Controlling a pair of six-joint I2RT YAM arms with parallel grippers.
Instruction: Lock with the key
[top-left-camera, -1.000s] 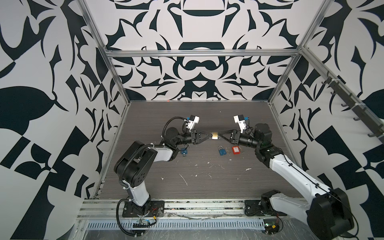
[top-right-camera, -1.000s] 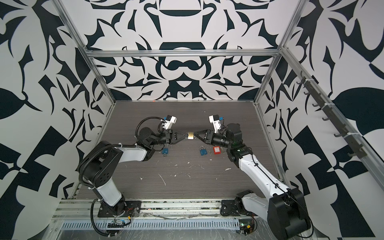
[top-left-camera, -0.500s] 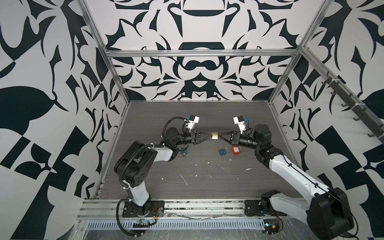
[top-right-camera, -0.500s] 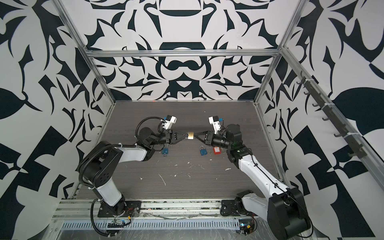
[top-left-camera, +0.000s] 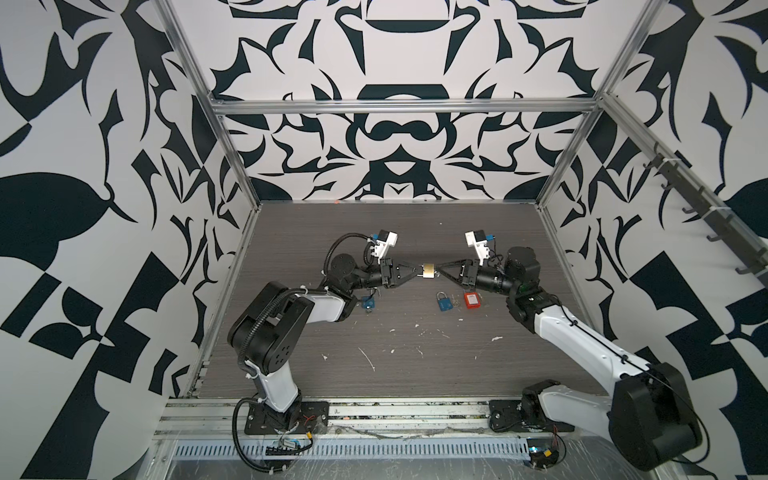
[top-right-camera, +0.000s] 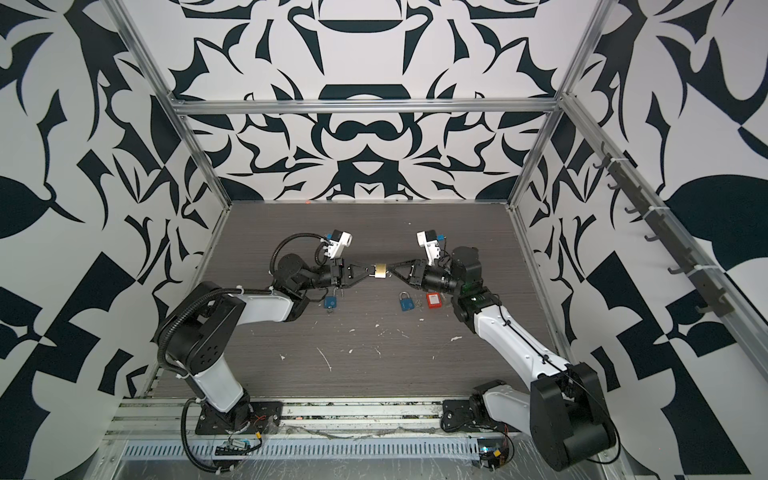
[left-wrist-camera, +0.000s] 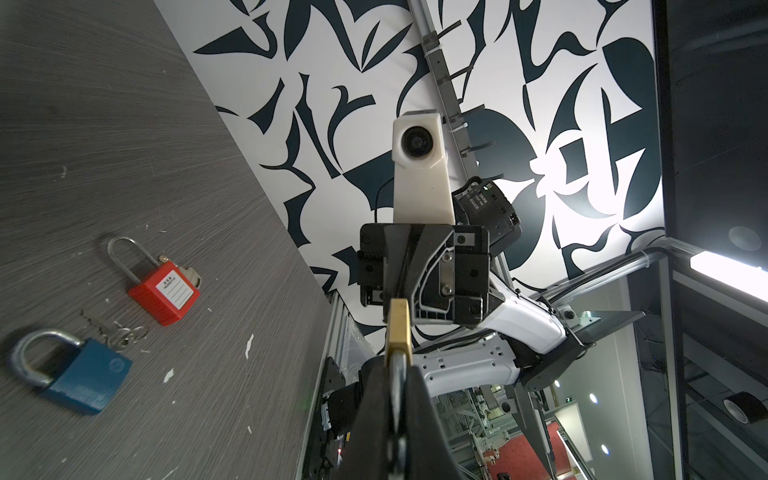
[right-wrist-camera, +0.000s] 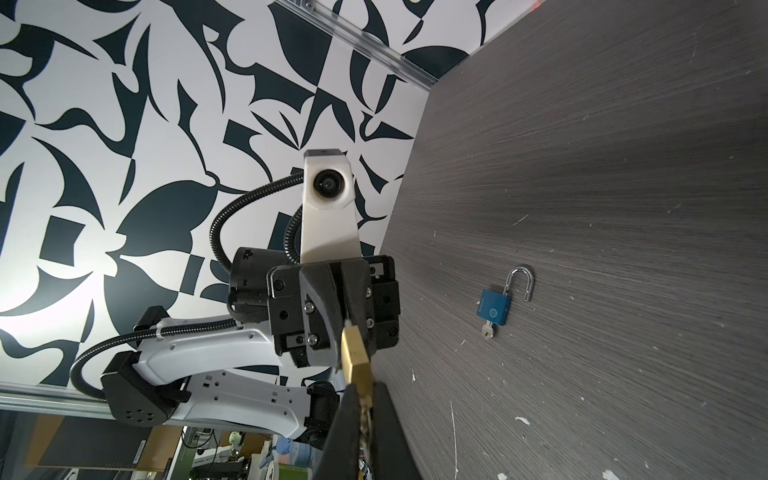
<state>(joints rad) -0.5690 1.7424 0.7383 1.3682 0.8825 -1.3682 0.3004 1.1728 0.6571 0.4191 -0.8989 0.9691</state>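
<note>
Where the patterned walls box in the grey table (top-left-camera: 415, 232), both arms reach to the middle and meet above it.

Left gripper (top-left-camera: 412, 272): clenched on the steel loop (left-wrist-camera: 397, 374) of the brass padlock (top-left-camera: 429, 271). The padlock hangs in the air between the two grippers, clear of the table.

Right gripper (top-left-camera: 440, 270): clenched at the padlock's opposite end, on the key (right-wrist-camera: 365, 409) sticking out of its base.

Both top views give the padlock body only; loop and key are too small to make out there. Left wrist view shows the loop pinched between the fingers. Right wrist view shows the key.

On the table near the right arm:
- blue padlock (top-left-camera: 444, 302), closed
- red padlock (top-left-camera: 471, 300) just beside it
- loose keys (left-wrist-camera: 124, 336) between the two, plain only in the left wrist view

Near the left arm:
- second blue padlock (right-wrist-camera: 494, 307), loop swung open, a small key (right-wrist-camera: 487, 331) in its base
- in both top views it lies partly under the arm
</note>
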